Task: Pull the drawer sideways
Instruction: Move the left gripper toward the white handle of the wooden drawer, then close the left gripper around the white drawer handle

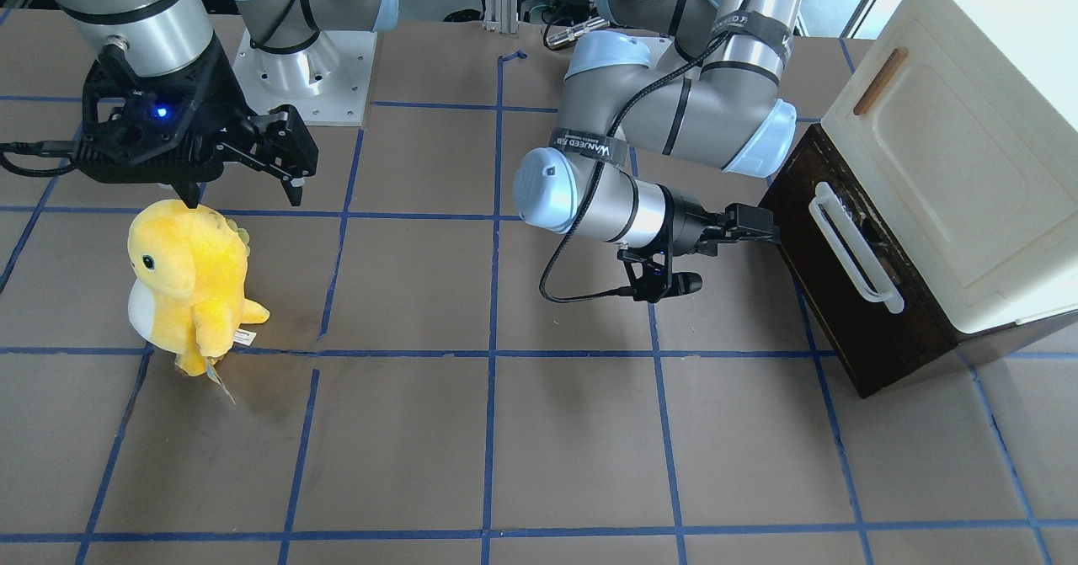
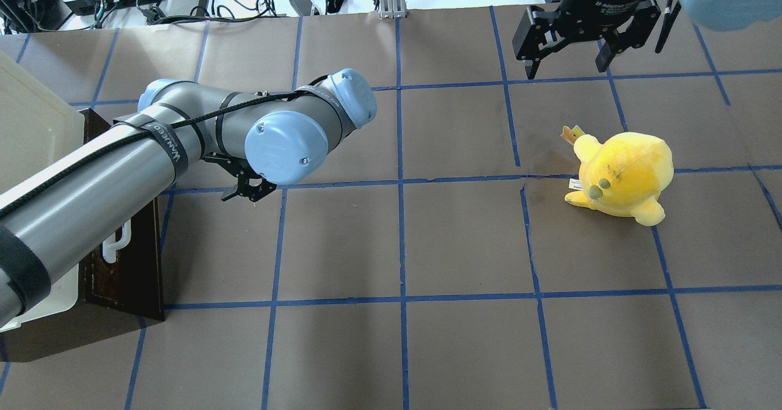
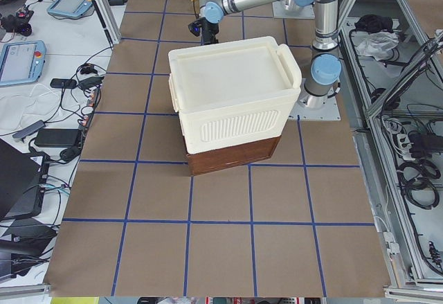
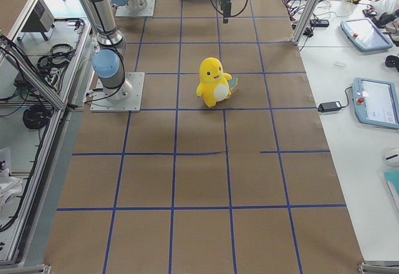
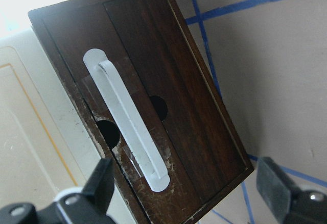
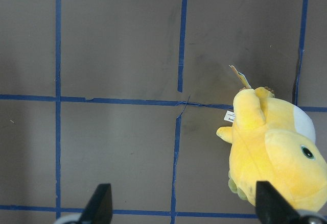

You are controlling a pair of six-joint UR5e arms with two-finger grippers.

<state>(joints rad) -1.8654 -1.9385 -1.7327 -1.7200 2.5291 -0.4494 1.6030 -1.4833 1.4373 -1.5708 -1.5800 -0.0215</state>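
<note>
The dark brown drawer (image 1: 842, 312) sits under a cream cabinet (image 1: 952, 144), with its long white bar handle (image 1: 855, 249) on the front. My left gripper (image 1: 771, 232) is open and empty, slanted down and pointing at the drawer front near the handle's far end. In the left wrist view the handle (image 5: 127, 127) lies on the drawer (image 5: 173, 86) between my spread fingers (image 5: 99, 183), not touched. My right gripper (image 1: 240, 182) is open and empty, hanging above and behind the yellow plush (image 1: 189, 283).
The yellow plush toy (image 2: 620, 175) stands on the brown table marked with blue tape lines, below my right gripper (image 2: 568, 62). The cream cabinet door has a small wooden handle (image 1: 880, 81). The left arm's elbow (image 1: 547, 186) stretches over the table's middle.
</note>
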